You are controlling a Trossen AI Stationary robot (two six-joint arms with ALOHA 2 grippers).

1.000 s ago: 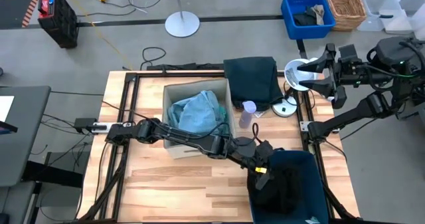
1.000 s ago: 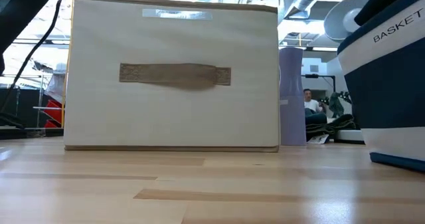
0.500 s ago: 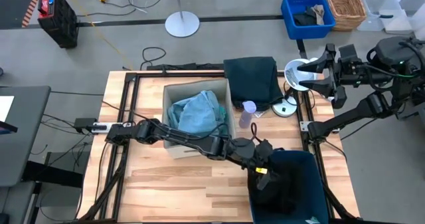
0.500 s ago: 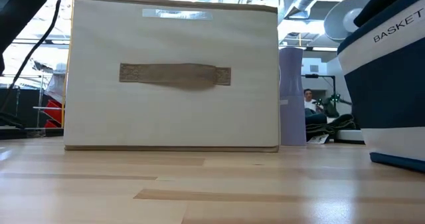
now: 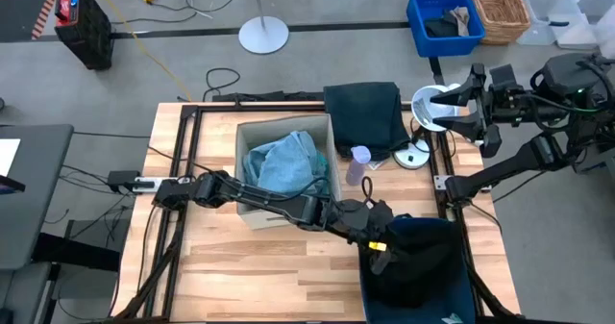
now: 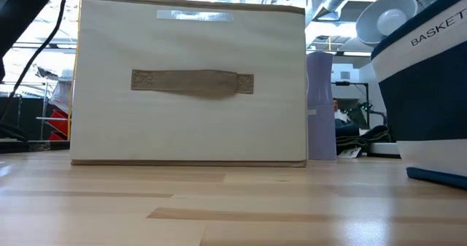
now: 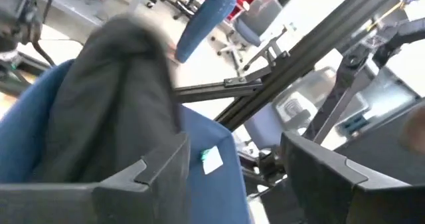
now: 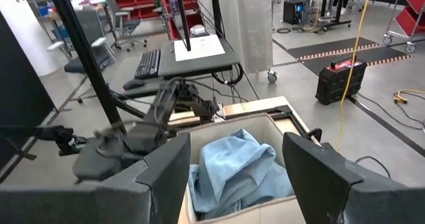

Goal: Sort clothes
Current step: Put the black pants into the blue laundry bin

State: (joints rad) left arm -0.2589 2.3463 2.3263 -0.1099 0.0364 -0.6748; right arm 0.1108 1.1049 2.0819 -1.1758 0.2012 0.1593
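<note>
The left claw (image 5: 378, 250) reaches across the bench (image 5: 221, 266) to the rim of the navy bin (image 5: 452, 237). Its fingers (image 7: 143, 177) stand apart with nothing between them, and the black garment (image 5: 408, 266) lies in the bin just beyond them; whether a fingertip brushes the cloth is hard to tell. The pale blue garment (image 5: 283, 165) is heaped in the beige box (image 5: 252, 213), with what may be a turquoise one under it. The dark green garment (image 5: 363, 112) lies at the bench's far edge. The right claw (image 5: 452, 108) waits off the bench's far right corner, wide open and empty.
</note>
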